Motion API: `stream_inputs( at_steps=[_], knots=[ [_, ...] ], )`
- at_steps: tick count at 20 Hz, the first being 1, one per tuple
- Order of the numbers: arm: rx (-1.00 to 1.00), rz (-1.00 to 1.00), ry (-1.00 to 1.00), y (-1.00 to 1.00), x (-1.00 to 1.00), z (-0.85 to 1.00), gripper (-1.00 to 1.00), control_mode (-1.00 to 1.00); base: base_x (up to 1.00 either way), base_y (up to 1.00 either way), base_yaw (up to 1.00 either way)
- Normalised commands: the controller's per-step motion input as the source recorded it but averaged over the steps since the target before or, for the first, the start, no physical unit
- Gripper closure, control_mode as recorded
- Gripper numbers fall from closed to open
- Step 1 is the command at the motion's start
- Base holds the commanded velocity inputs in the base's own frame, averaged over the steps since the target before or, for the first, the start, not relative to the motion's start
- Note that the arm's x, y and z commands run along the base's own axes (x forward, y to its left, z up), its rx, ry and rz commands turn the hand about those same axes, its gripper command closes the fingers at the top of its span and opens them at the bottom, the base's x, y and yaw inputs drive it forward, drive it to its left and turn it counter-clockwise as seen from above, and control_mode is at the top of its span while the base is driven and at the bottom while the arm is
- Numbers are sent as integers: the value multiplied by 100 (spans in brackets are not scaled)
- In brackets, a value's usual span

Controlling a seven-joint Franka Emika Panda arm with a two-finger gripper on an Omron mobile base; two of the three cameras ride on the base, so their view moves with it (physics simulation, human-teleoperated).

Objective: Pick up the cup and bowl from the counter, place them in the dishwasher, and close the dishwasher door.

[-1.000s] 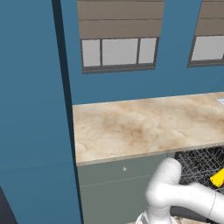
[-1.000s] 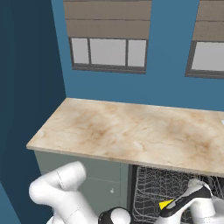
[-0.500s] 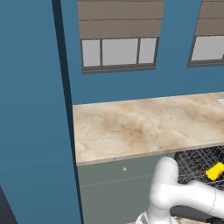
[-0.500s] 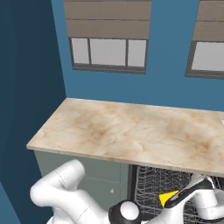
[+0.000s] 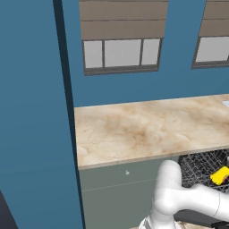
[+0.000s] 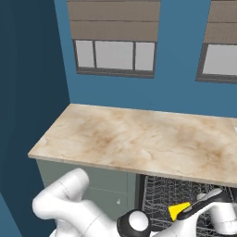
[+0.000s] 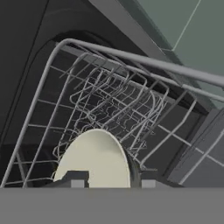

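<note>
Hand view is looked down into the dishwasher rack point(image 7: 109, 109), where the cup point(image 7: 94, 159) is seen mouth-on, its pale inside framed between the two finger tips point(image 7: 78, 178) of the claw point(image 7: 109, 180). The cup is held low over the wire tines, presumably so that it can be set among them rather than dropped. Whether the fingers are clamped on the cup or parted from it cannot be told; they stand just beside its rim.

From the right base view the cup point(image 6: 179, 211) is shown as a yellow wedge beside the dark hand, over the rack point(image 6: 166, 194) beneath the tabletop point(image 6: 139, 139). In the left base view the cup point(image 5: 220, 175) is glimpsed at the edge, past the white arm point(image 5: 179, 194). The bare stretch of tabletop point(image 5: 143, 129) is given by the base views; the bowl is not made out there.
</note>
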Motion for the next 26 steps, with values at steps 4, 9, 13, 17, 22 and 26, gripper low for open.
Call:
stream_inputs(
  at_steps=[4, 9, 13, 17, 22, 26],
  knots=[
    [0, 5, 0, -23, -20, -2, -100, -100, 0, 0, 0],
    [0, 0, 0, -9, -1, 10, -100, -100, 0, 0, 0],
    [0, 0, 0, 3, 0, 34, -100, -100, 0, 0, 0],
    [0, -3, 0, 12, 4, 38, -100, -100, 0, 0, 0],
    [0, -5, 0, 7, 6, 33, -100, -100, 0, 0, 0],
    [0, -3, 0, 4, 1, 20, -100, -100, 0, 0, 0]
  ],
)
